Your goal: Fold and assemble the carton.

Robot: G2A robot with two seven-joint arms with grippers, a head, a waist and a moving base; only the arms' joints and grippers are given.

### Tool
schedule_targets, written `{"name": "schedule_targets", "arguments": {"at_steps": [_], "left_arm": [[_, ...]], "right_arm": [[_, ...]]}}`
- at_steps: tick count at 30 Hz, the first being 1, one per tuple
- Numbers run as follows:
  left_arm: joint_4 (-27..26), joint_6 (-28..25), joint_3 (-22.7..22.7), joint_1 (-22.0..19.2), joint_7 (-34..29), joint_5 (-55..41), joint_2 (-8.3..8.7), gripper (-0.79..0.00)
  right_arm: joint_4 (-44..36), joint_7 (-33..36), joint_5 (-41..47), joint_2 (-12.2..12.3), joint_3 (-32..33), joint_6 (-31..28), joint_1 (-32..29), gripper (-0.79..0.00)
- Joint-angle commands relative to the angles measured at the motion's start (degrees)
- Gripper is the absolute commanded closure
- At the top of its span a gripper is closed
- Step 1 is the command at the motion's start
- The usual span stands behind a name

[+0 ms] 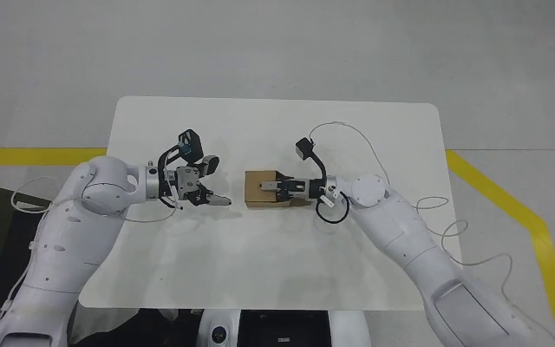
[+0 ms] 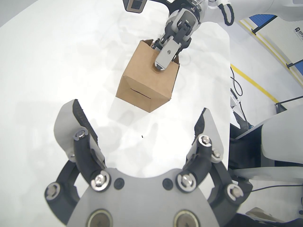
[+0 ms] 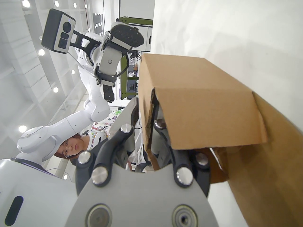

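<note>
Pinching carton (image 2: pixel 146 81) wall with right gripper (image 2: pixel 157 64); holding left gripper (image 2: pixel 139 112) spread, empty, facing tucked end (image 2: pixel 142 95). Seemingly half done: open-end flaps (image 3: pixel 279 166) beside pinching fingers (image 2: pixel 165 55) left to fold.

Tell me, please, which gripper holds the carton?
The right gripper, shut on the carton at its open end; the left gripper sits open, clear of it.

Top cam sits above the arms, looking straight down on the whole table (image 1: pixel 286 260) from fairly far off. Left wrist cam rides behind the left gripper (image 2: pixel 140 112), facing across the tabletop to the nearby carton (image 2: pixel 149 81) w/ the right gripper (image 2: pixel 158 63) beyond. Right wrist cam is pressed close against the carton, looking back toward the left gripper. All 3 share the carton; each wrist cam sees the opposite gripper.
</note>
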Motion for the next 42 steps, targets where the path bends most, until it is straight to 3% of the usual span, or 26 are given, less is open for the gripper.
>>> {"name": "schedule_targets", "arguments": {"at_steps": [1, 8, 13, 17, 27, 29, 31, 37, 42], "left_arm": [[0.0, 0.0, 0.0, 0.0, 0.0, 0.0, -0.01, -0.785], [-2.3, 1.2, 0.4, 0.4, -0.1, 1.8, 0.09, -0.785], [-4.5, -2.6, 1.8, 1.5, 2.6, 6.7, 0.8, -0.785], [-5.9, -2.6, 3.6, 2.1, 3.9, 10.7, 1.43, -0.785], [-3.8, -2.6, 7.7, 2.2, 27.0, 30.2, 1.49, -0.785], [-2.9, -2.6, 9.3, 1.7, 31.0, 34.2, 1.43, -0.785], [-1.8, -2.6, 10.6, 0.9, 34.9, 37.7, 1.36, -0.785], [3.1, -2.3, 12.8, -1.9, 45.4, 44.5, 0.48, -0.785], [6.8, -2.1, 15.3, -3.8, 49.4, 45.6, -0.71, -0.785]], "right_arm": [[-0.1, 0.6, -0.2, 0.1, 0.4, 0.1, 0.0, -0.219], [-1.8, 2.5, -2.5, 1.6, 3.4, 1.9, -0.9, -0.228], [-5.8, 4.3, -3.9, 3.2, 6.5, 4.1, -2.8, -0.212], [-9.5, 5.4, -5.2, 4.5, 9.0, 6.5, -4.7, -0.219], [-17.6, 6.4, -9.9, 7.3, 15.0, 10.8, -9.3, -0.179], [-19.4, 6.9, -10.7, 7.9, 16.4, 11.7, -10.2, -0.117], [-21.0, 7.5, -11.7, 8.6, 17.8, 12.6, -11.2, 0.0], [-27.1, 10.1, -14.9, 10.3, 21.4, 16.8, -14.6, 0.0], [-30.2, 12.6, -14.7, 10.9, 21.7, 20.0, -17.1, 0.0]]}}
